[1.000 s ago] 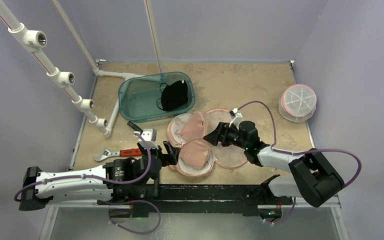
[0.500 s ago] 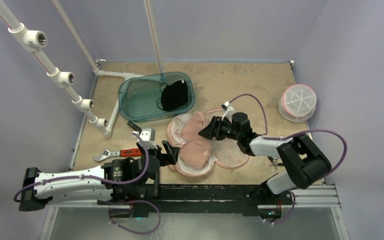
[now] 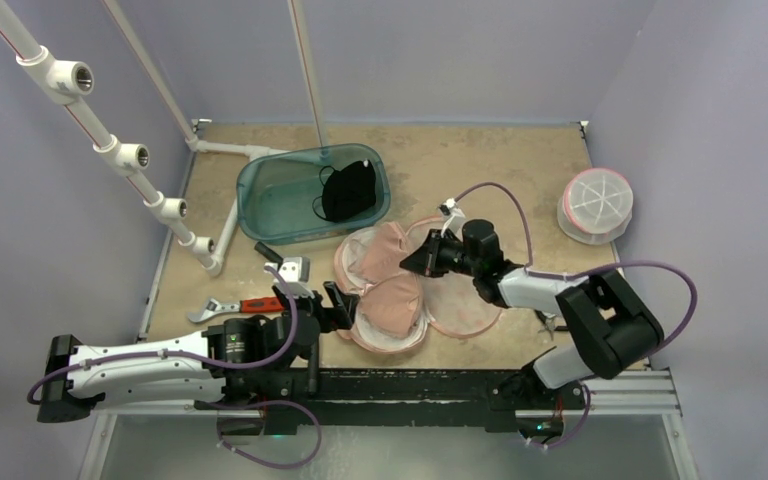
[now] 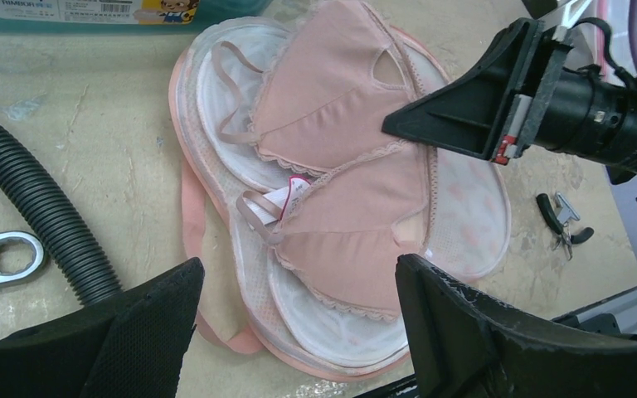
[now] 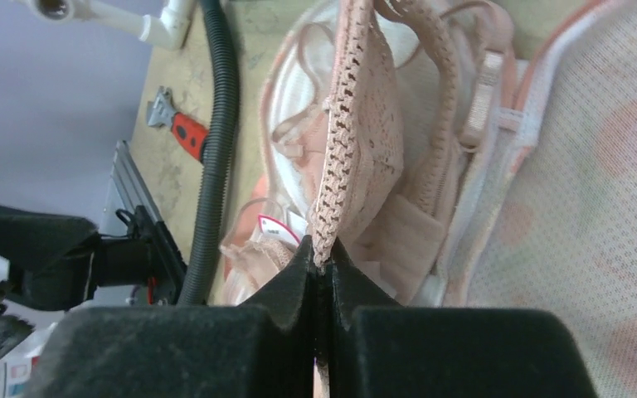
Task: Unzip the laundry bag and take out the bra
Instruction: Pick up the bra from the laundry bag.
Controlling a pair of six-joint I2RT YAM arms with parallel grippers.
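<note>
The pink mesh laundry bag (image 3: 465, 318) lies open on the table, its lid (image 4: 469, 207) spread to the right. The pink bra (image 3: 392, 298) rests on the open bag, both cups up (image 4: 340, 124). My right gripper (image 3: 412, 262) reaches in from the right and is shut on the bra's lace edge (image 5: 357, 124), which stands up from between the closed fingertips (image 5: 322, 265). My left gripper (image 3: 312, 300) hovers open over the bag's near left rim (image 4: 299, 332) and holds nothing.
A teal bin (image 3: 260, 195) holding a black garment (image 3: 348, 190) stands behind the bag. A red-handled wrench (image 3: 235, 308) and a black hose (image 4: 41, 215) lie to the left. A round white container (image 3: 595, 205) sits far right. Small pliers (image 4: 562, 220) lie by the bag.
My right gripper moved left onto the bra and went from open to shut on its lace edge. The left arm has not moved.
</note>
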